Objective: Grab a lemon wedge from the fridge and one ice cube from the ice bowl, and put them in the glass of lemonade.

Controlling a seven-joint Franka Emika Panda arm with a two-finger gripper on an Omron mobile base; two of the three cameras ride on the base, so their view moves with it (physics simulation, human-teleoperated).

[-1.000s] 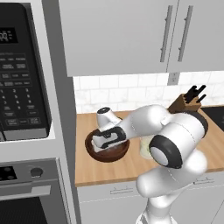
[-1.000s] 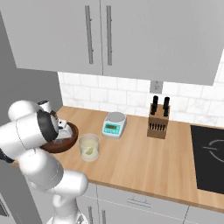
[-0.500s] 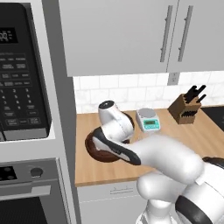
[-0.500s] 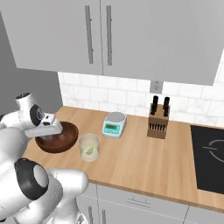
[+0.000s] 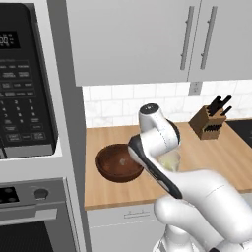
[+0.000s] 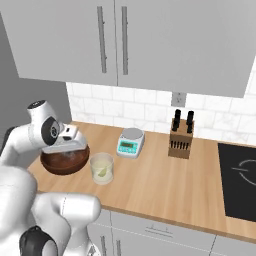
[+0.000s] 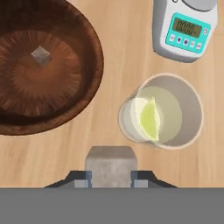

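Note:
My gripper (image 7: pixel 111 178) is shut on a grey ice cube (image 7: pixel 111 164) and hangs above the counter between the ice bowl and the glass of lemonade. The dark brown ice bowl (image 7: pixel 26 94) lies to the upper left in the hand view, with one small ice cube (image 7: pixel 40 54) left inside. The glass of lemonade (image 7: pixel 192 127) sits right of it, and the pale lemon wedge (image 7: pixel 148 119) floats in it. From the right base, the gripper (image 6: pixel 67 146) hovers over the bowl (image 6: pixel 62 162), beside the glass (image 6: pixel 101 168). The bowl (image 5: pixel 115 165) and glass (image 5: pixel 170 160) flank my arm.
A white kitchen scale (image 7: pixel 186 28) stands behind the glass, also seen on the counter (image 6: pixel 130 142). A knife block (image 6: pixel 180 140) is farther right, a black cooktop (image 6: pixel 240 175) beyond it. The microwave column (image 5: pixel 24 83) walls the left; cabinets hang overhead.
The hand has risen out of the ice bowl with an ice cube between its fingers and now hangs higher, toward the glass. The arm's elbow has swung round.

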